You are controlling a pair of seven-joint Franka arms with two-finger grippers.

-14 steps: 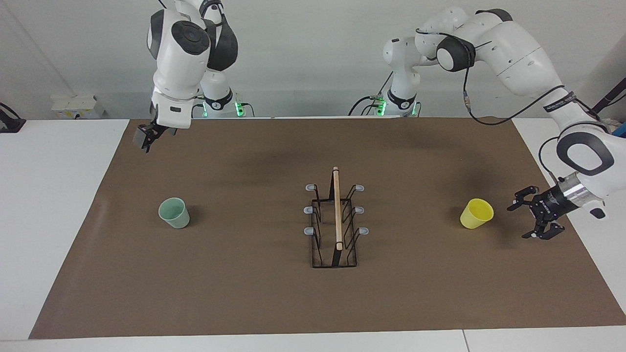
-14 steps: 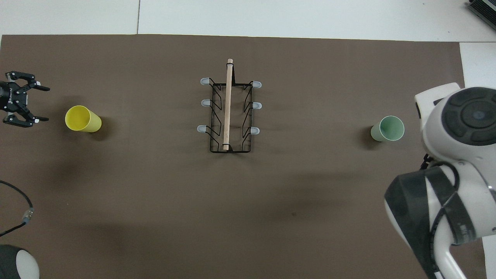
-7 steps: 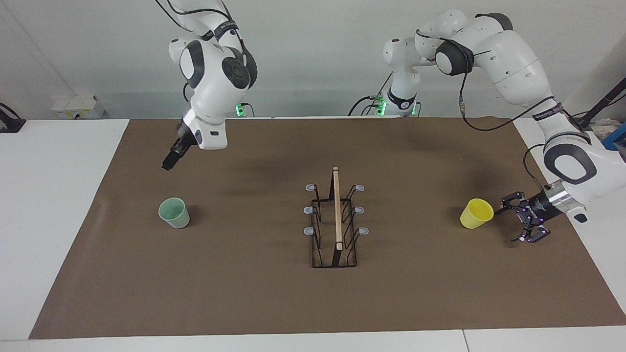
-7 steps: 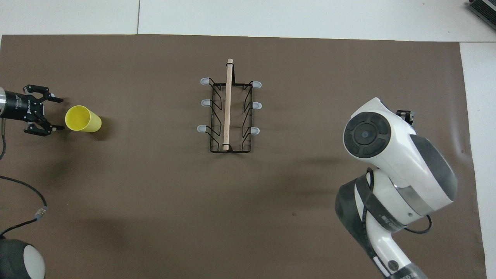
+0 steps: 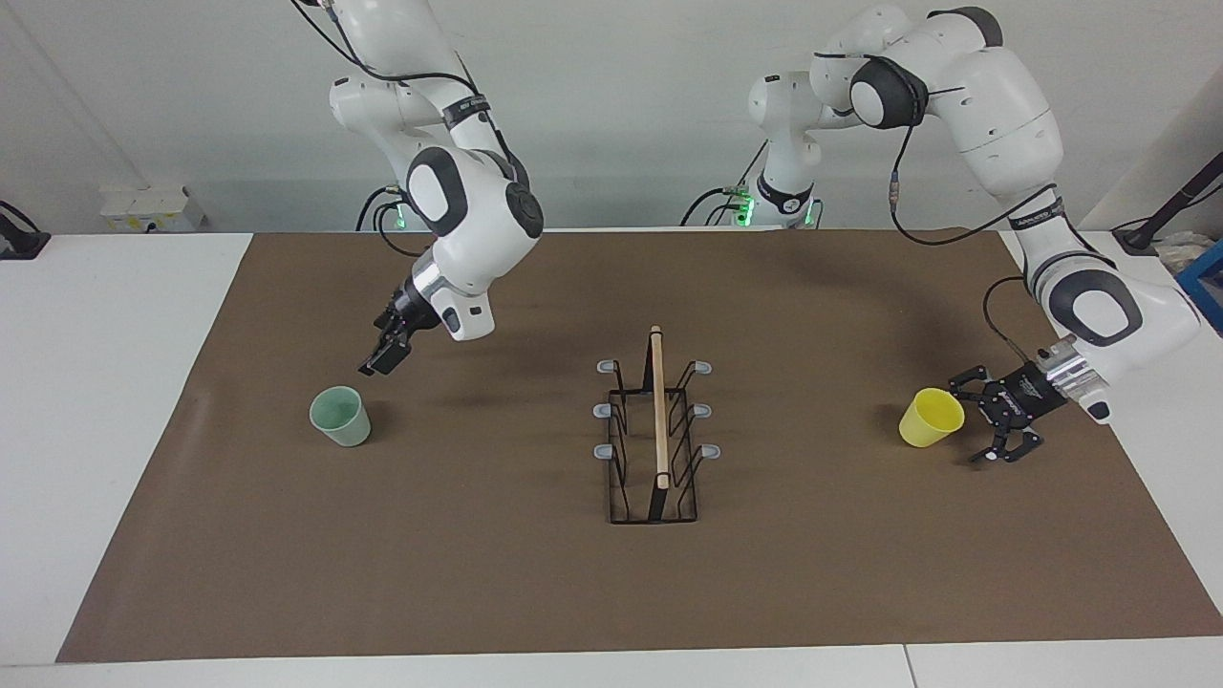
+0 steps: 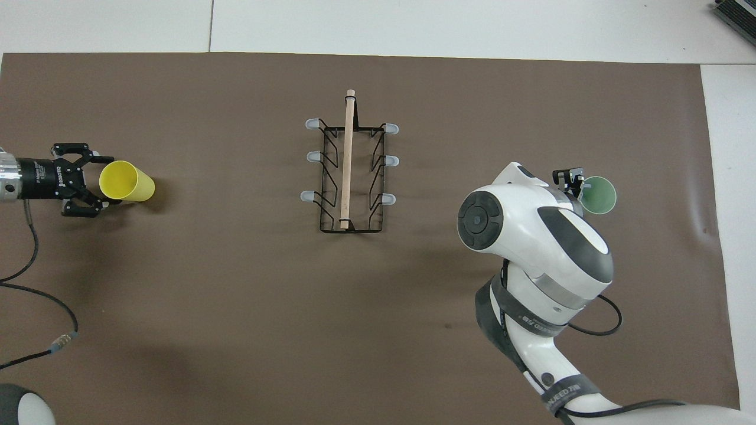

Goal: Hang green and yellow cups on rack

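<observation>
Gaping wide, empty: left end effector (image 5: pixel 991 429) beside yellow cup (image 5: pixel 929 418), right end effector (image 5: pixel 378 357) above green cup (image 5: pixel 340 416).

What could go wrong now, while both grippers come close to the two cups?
The open left gripper reaches the yellow cup sideways at its rim; a finger might push it over. The right gripper hangs slanted beside the green cup and might knock the light cup away.

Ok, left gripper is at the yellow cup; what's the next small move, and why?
Probably ease the open left gripper forward around the bright yellow plastic cup, then close. The cup stands on the brown mat, not yet between the fingers.
</observation>
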